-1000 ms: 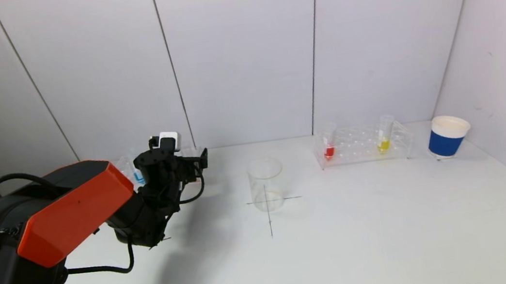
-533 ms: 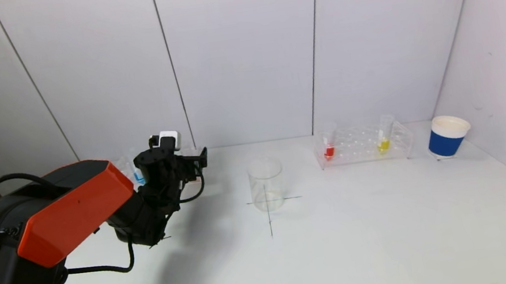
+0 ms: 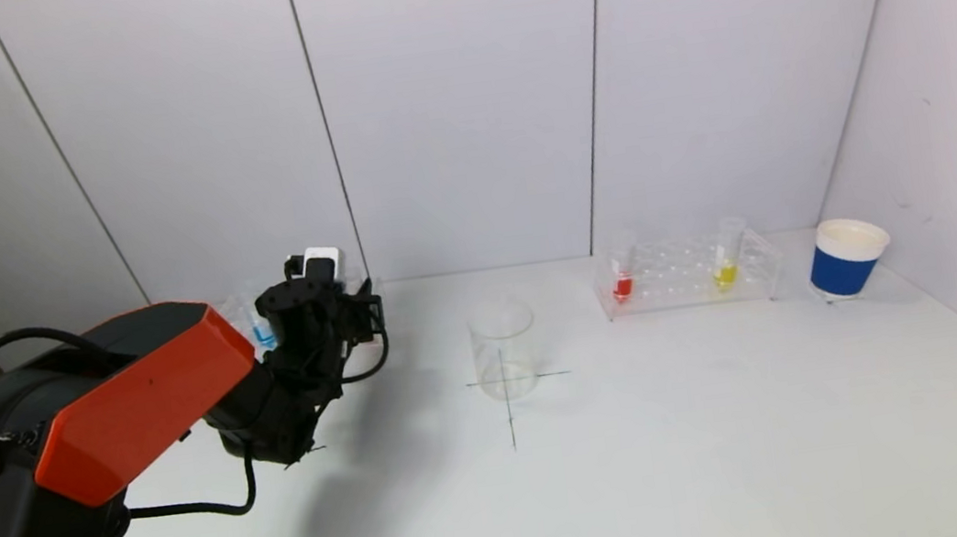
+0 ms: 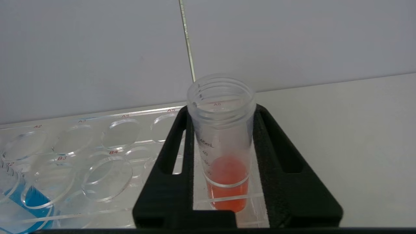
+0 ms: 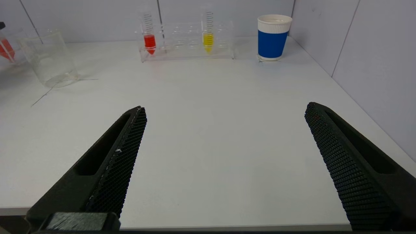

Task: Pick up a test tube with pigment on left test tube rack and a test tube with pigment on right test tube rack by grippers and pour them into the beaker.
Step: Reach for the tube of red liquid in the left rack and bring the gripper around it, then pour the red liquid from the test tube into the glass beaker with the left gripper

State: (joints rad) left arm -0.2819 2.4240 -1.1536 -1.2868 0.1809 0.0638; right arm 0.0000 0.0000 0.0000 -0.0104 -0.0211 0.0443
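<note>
The left gripper (image 4: pixel 224 182) is closing its black fingers (image 4: pixel 175 169) around the clear plastic tube of orange-red pigment (image 4: pixel 224 146), which is standing in the clear acrylic left rack (image 4: pixel 97 156), left of the empty glass beaker (image 3: pixel 504 348). Next, a straight lift seems needed, sparing the neighbouring blue-pigment tube (image 4: pixel 19 198). The right gripper (image 5: pixel 224 162) is idling with fingers wide apart, well short of the right rack (image 5: pixel 188 42).

The left arm (image 3: pixel 135 397) is showing an orange-red angular shell over black joints, with black cables looping beside it and a small white block topping its wrist. The right gripper (image 5: pixel 224 136) is showing two black, wedge-shaped fingers (image 5: pixel 120 156) with honeycomb-textured inner faces and slotted sides
</note>
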